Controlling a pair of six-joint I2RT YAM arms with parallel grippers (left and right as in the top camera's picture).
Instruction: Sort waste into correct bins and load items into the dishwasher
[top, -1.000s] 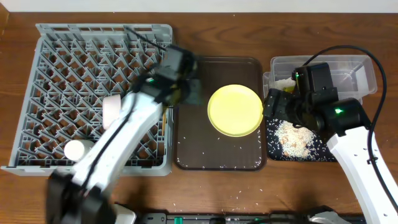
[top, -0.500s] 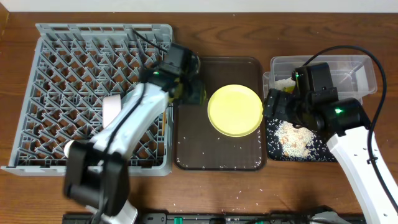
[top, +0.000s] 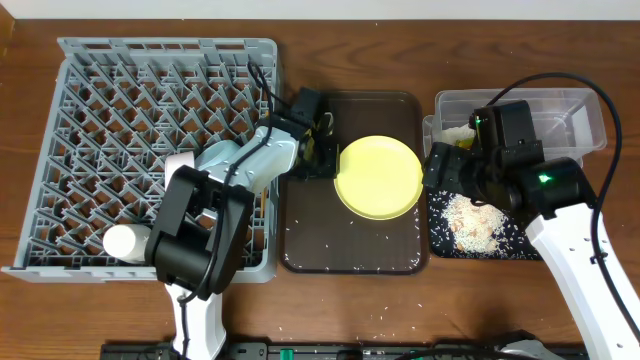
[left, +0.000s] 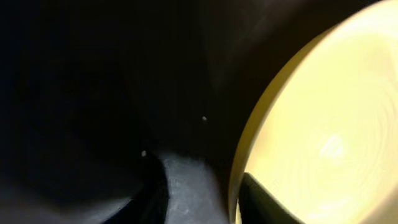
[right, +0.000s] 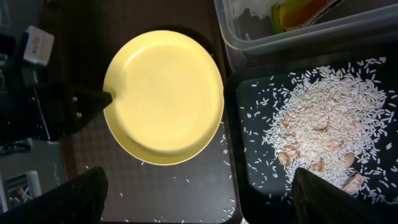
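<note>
Lies flat on the dark brown serving tray (top: 350, 250), mid-bench toward the far edge: a round yellow plate (top: 378, 178), smooth, glossy, rigid, probably light and slick. Best pinched firmly at the thin raised rim. Straddles the plate's left rim with the left gripper (top: 325, 158); not yet clamped. Holds the right gripper (top: 438, 168) spread wide, empty, over the black tray (top: 515, 240) of rice grains (right: 317, 118) near the right edge.
</note>
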